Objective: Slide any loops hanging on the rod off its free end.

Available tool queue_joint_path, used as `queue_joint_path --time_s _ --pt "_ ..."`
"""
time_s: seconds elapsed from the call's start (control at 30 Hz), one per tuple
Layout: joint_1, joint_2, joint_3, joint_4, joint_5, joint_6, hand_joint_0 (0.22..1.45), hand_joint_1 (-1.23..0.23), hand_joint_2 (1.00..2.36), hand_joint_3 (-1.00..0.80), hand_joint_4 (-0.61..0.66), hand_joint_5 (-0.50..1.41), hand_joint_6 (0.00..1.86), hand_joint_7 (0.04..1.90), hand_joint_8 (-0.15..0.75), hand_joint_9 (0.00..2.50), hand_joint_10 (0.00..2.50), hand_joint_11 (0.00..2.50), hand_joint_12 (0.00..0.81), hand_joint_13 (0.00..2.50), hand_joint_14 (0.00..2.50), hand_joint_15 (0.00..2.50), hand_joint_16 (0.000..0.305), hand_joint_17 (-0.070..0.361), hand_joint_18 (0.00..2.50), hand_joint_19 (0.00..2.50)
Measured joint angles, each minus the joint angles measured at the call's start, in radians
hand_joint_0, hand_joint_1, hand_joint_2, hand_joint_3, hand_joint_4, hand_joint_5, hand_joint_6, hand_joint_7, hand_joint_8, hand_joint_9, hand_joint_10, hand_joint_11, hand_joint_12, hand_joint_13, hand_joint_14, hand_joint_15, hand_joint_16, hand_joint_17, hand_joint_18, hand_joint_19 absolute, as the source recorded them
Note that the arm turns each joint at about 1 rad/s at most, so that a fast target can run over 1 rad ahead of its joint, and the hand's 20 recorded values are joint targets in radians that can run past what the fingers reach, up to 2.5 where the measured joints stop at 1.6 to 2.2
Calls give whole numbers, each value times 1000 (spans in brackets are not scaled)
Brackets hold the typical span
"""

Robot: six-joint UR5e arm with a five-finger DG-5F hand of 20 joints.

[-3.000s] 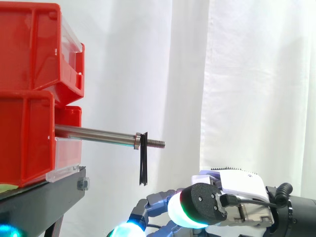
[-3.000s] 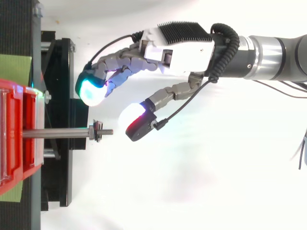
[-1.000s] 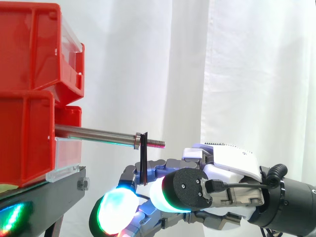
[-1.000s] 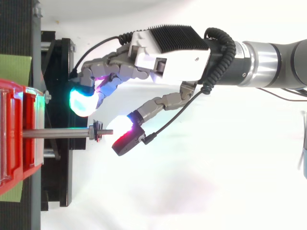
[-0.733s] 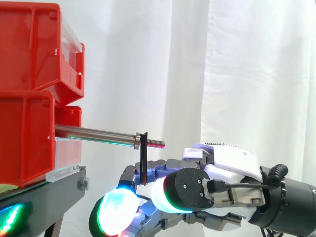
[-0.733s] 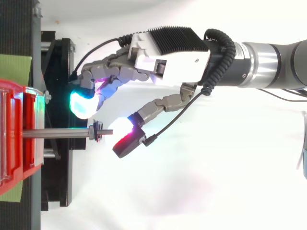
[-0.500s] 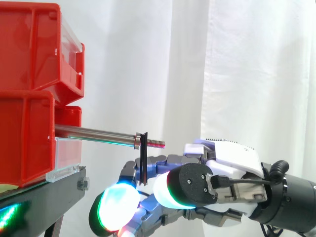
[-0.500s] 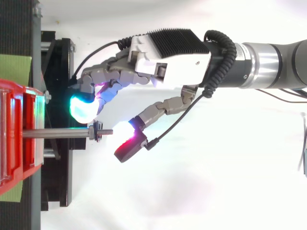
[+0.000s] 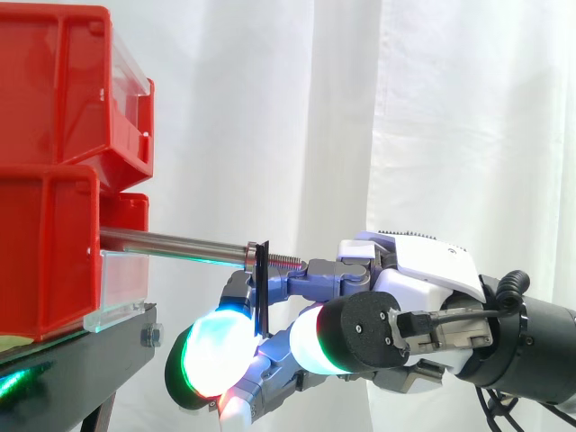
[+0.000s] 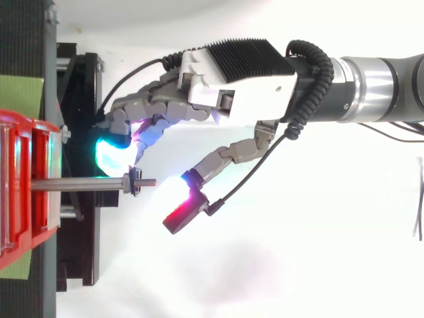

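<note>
Now, loop point(image 9: 261, 292): looks thin, light, floppy; hangs by the rod point(image 9: 171, 242) tip, 3 o'clock from bins point(image 9: 54, 180)
Fingers point(image 10: 152, 106): loosely spread, holding nothing
Hold: probably hook its lower hanging part

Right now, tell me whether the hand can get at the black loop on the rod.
Probably yes. The loop hangs near the rod's free end, the hand's fingers sit close beside it, the thumb is spread to the rod's other side, and nothing stands between.
</note>
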Motion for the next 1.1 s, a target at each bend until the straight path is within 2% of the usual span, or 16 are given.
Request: queue_joint_path --time_s 0.33,0.83,1.1 --pt "-7 0 0 0 -2 2 586 -610 1013 -368 227 -175 714 1259 322 786 6 218 305 694 0 21 45 102 696 226" --pt "-11 0 1 1 -7 4 570 -621 1006 -434 248 -177 736 1262 330 785 7 217 310 693 0 20 46 104 692 231" --pt "-4 0 1 5 -4 42 581 -649 1010 -398 230 -193 802 1262 328 784 7 217 308 697 0 11 46 103 699 227"
